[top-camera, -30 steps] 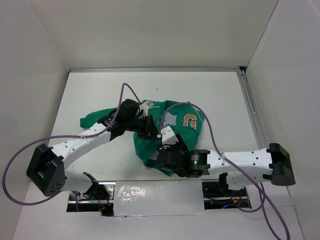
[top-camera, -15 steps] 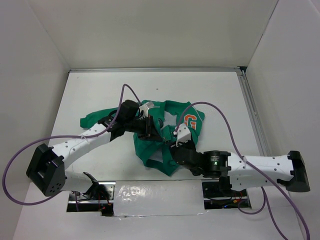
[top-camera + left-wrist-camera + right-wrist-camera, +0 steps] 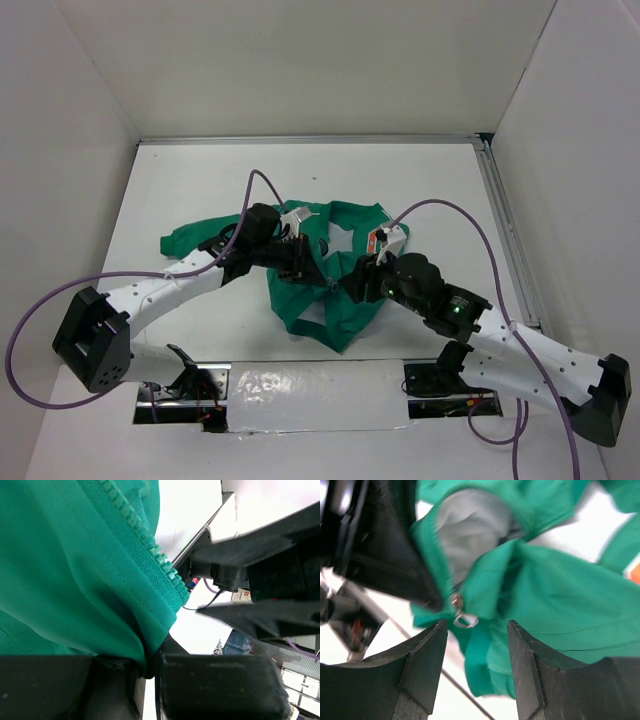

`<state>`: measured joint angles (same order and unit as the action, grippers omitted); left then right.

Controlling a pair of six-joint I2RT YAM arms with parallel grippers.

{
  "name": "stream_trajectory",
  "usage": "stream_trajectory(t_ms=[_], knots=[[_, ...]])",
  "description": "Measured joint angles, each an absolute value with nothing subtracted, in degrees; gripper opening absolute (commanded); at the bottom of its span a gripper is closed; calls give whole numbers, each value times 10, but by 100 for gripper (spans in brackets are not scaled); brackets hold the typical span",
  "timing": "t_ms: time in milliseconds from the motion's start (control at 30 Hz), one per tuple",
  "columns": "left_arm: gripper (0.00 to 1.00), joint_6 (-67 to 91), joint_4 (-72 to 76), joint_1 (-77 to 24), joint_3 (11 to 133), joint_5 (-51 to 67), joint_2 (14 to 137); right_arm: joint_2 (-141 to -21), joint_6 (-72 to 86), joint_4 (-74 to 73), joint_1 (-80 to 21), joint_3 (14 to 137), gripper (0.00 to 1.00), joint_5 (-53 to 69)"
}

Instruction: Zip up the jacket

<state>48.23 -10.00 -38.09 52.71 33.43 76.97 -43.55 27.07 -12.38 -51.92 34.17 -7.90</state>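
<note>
Left pincer is clamped together on a fold of the small green fabric jacket, the cloth edge nipped between its black fingers along the bottom of the left wrist view. Right pincer stands apart: its two black fingers rise from the bottom of the frame, and the small silver metal zip pull hangs in the gap, just beside the left-hand finger; whether it touches cannot be told

From above, the jacket lies mid-frame on the white surface, well apart from the metal rail along the back edge and the rail down the right side. Bare surface runs to the left, above and to the right of it. Both pincers meet over the jacket's middle with little room between them. White walls close in on three sides, and purple cables arch over the arms

The jacket is bunched and creased, one sleeve stretched toward the left of the frame. Pale lining shows inside the parted front. A row of green moulded zip teeth runs diagonally, unmeshed
</note>
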Motion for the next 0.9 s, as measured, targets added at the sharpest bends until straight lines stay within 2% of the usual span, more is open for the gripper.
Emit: stream_trajectory(t_ms=[100,267,667,900], knots=[[0,482,-101,-381,527,333,770,-437,256,-117,-524,336,60,-40],[0,484,-106,-381,528,326,770,-472,236,-124,-572,343,60,-53],[0,497,-114,-381,529,318,771,-589,250,-181,-682,400,58,-258],[0,498,-114,-382,529,318,771,-641,266,-183,-713,440,52,-337]])
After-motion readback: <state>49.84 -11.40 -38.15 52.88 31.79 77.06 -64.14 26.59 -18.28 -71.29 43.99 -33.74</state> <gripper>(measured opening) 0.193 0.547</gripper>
